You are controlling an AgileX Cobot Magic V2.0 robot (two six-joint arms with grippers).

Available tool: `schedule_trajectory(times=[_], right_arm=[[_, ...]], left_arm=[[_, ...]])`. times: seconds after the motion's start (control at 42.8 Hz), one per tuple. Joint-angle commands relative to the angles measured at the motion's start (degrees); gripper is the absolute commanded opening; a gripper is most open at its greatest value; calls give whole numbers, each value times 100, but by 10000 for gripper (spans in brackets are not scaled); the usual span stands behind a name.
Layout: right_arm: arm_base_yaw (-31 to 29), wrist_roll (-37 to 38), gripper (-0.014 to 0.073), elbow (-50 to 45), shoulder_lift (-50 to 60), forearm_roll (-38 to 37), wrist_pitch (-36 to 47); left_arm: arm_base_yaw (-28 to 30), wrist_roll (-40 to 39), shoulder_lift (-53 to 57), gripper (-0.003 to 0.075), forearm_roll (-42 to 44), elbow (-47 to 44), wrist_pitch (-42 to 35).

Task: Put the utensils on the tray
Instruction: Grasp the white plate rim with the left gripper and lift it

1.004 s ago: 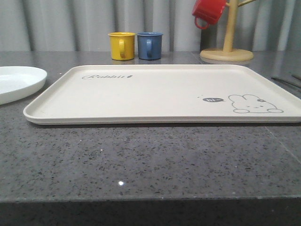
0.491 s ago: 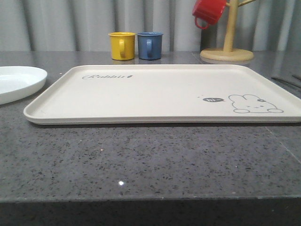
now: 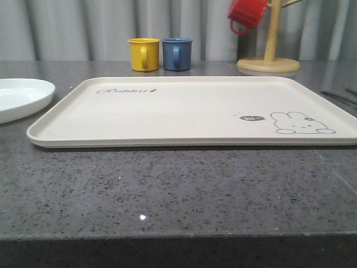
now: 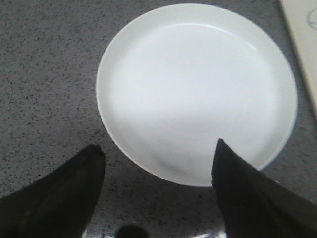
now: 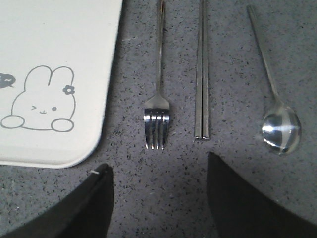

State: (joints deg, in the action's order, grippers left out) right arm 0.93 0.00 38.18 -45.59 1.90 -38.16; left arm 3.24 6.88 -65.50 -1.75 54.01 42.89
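both pincer (image 4: 156,153) fingers (image 5: 247,198) are matte black, tapering wedges.

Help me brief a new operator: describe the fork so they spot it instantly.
Find the cream tray with the printed bunny. On the grey counter beside that bunny corner lie three silver utensils in a row; the fork is nearest the tray, four-tined, unlike the flat chopsticks and round-bowled spoon.

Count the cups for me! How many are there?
3. The yellow cup and the blue cup stand side by side behind the tray. The red cup hangs on the wooden stand.
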Motion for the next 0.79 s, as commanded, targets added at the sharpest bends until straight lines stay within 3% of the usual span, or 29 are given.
schedule_trajectory(times=[0.0,0.234,0.561,0.654,0.771], right_arm=[[-17,-73,446,203,0,-2,368],[-17,-73,446,203,0,-2,368],[-17,-73,446,203,0,-2,368],[-17,-73,446,203,0,-2,368],[-17,-73,446,203,0,-2,368]], left_arm=[[443,469,-457,462,-572,497,-38],[1332,1976,-1558,462,-2649,825,35],[1350,2075,-2423,447,-2882,1008,-329],[1350,2075,-2488,344,-2882,1008,-401],[1350,2075,-2488,111,-2896,1008,-512]])
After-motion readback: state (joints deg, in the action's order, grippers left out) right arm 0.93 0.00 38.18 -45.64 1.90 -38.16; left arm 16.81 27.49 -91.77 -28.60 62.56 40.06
